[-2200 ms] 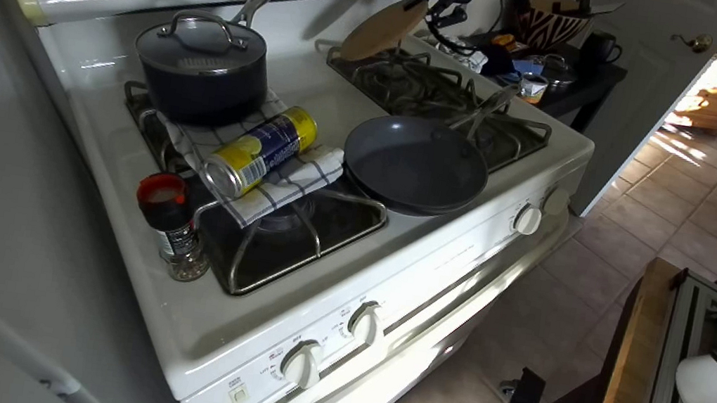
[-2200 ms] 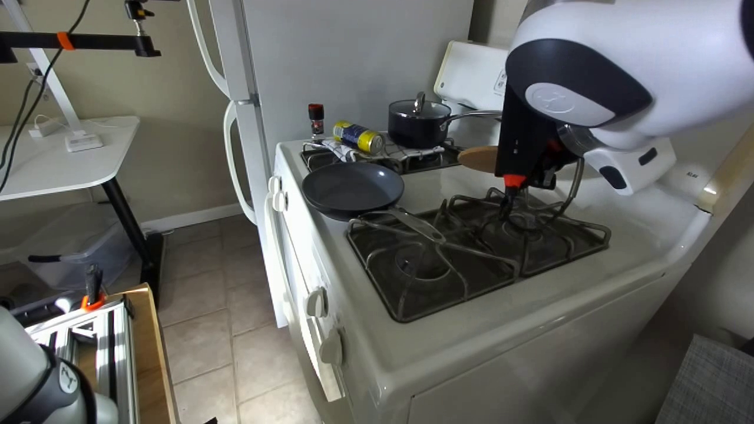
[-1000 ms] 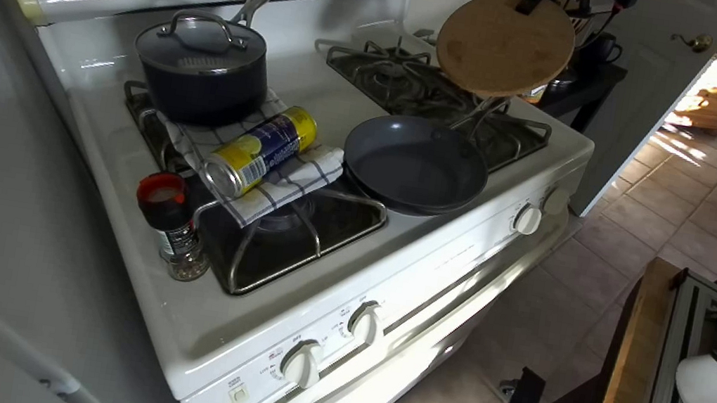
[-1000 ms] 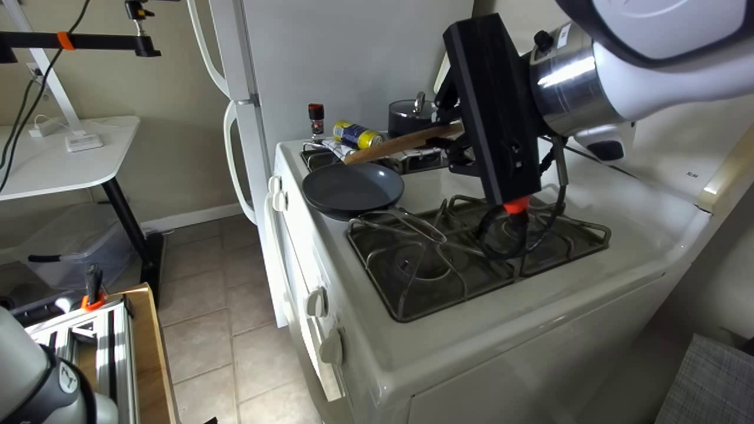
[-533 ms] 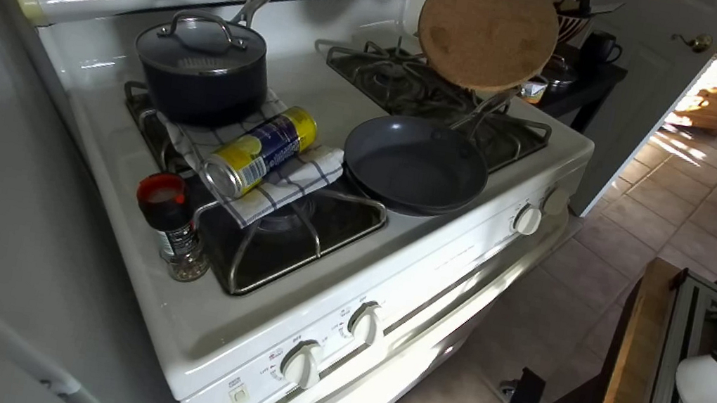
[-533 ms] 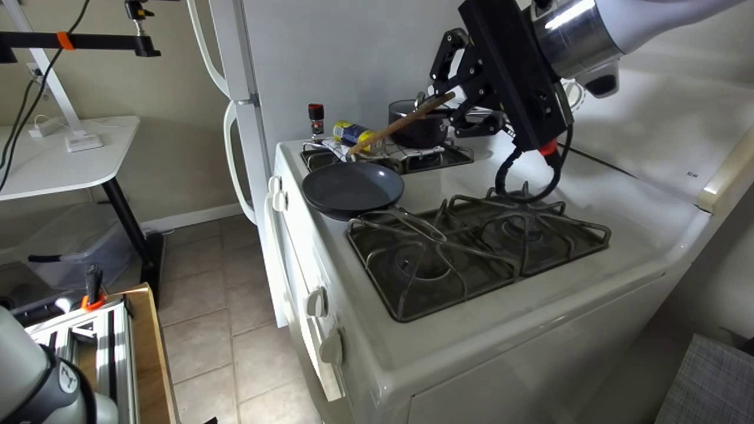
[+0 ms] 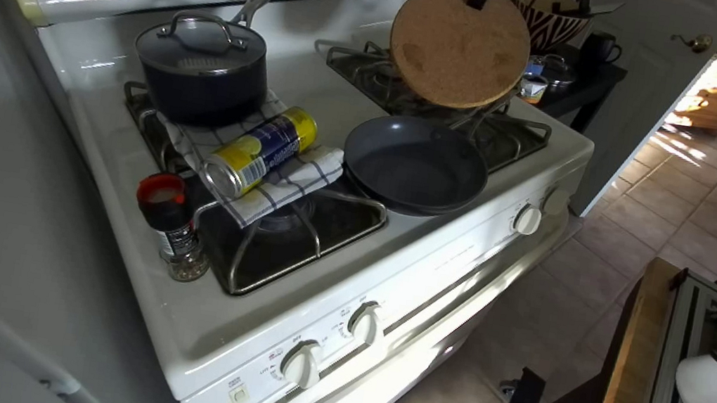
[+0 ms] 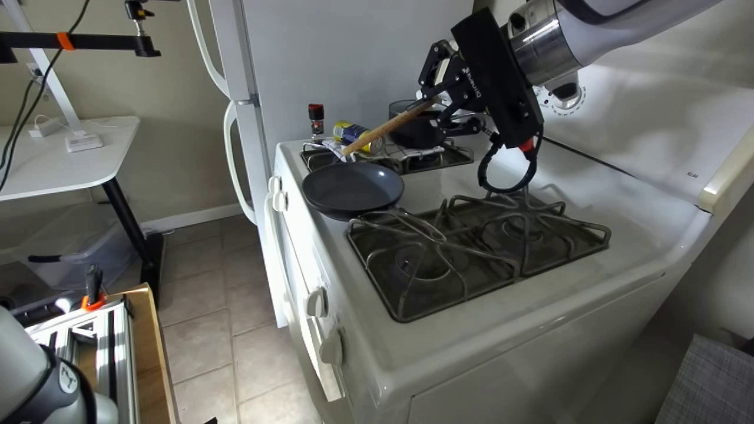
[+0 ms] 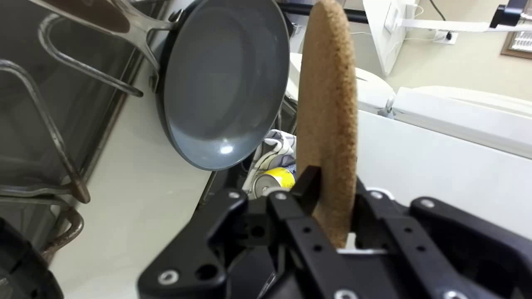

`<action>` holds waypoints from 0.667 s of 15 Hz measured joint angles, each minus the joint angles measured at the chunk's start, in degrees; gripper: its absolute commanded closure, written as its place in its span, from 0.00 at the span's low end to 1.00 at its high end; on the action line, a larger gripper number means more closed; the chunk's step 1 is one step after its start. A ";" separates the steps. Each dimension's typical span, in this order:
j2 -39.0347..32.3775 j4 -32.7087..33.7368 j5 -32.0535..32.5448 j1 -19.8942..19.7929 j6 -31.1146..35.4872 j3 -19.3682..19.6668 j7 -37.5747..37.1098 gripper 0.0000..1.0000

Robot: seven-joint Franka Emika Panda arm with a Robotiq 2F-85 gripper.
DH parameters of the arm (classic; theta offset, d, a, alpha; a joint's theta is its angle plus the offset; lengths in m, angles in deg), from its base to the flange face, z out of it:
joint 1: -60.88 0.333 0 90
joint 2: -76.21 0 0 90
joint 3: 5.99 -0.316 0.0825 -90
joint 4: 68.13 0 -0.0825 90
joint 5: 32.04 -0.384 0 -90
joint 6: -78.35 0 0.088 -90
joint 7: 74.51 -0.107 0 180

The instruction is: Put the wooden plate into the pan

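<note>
One wooden plate (image 7: 460,45), pinched at its rim in the claw (image 9: 334,195), hangs tilted above the stove, not yet in the pan (image 7: 415,164) near the front edge. Best centre the plate over the pan, level it, lower gently, then release. The arm (image 8: 621,35) slants downward, claw aimed toward that edge.

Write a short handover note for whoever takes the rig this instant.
Gripper: jaws shut on the edge of the wooden plate.
Things: the wooden plate is held tilted above the stove, apart from the frying pan, which sits near the stove's front edge, nothing in it.
Done: wooden plate grasped and aloft.
Left: most likely bring it over the frying pan, level it, lower it in, open the jaws.
</note>
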 measured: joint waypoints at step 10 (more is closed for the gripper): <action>-3.84 3.45 11.45 4.82 0.01 -5.44 8.28 0.97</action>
